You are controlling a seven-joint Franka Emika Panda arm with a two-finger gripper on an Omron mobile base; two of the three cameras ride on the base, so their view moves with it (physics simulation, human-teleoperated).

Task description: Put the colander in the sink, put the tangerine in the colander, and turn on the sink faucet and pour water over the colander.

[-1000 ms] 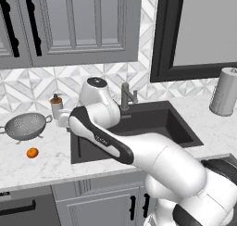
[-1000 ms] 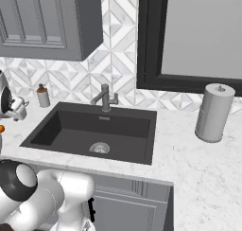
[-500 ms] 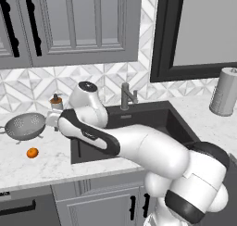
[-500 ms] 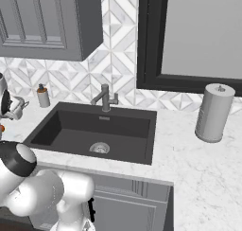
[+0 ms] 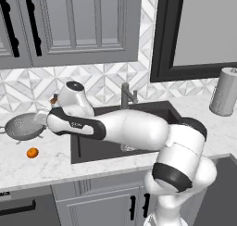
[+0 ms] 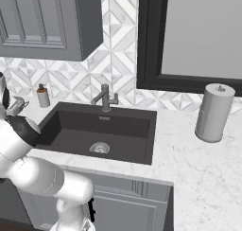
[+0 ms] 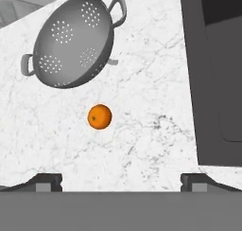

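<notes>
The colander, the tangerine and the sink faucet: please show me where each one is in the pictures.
colander (image 7: 71,43): hand view, on the inside of its perforated bowl.
tangerine (image 7: 99,117): hand view, on the middle of the orange fruit.
sink faucet (image 6: 104,97): right base view, on its upright post.

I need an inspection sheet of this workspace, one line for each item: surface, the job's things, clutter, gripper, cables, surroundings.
Surface: white marble counter, dry as far as can be seen.
Job's things: colander upright on the counter left of the sink, nothing in it; tangerine on the counter beside it, apart; sink faucet behind the basin, no water seen.
Clutter: soap bottle; paper towel roll.
Gripper: gripper open, holding nothing, above the counter near the tangerine.
Cables: nothing seen.
Surroundings: grey cabinets, patterned tile backsplash, dark-framed window.
</notes>
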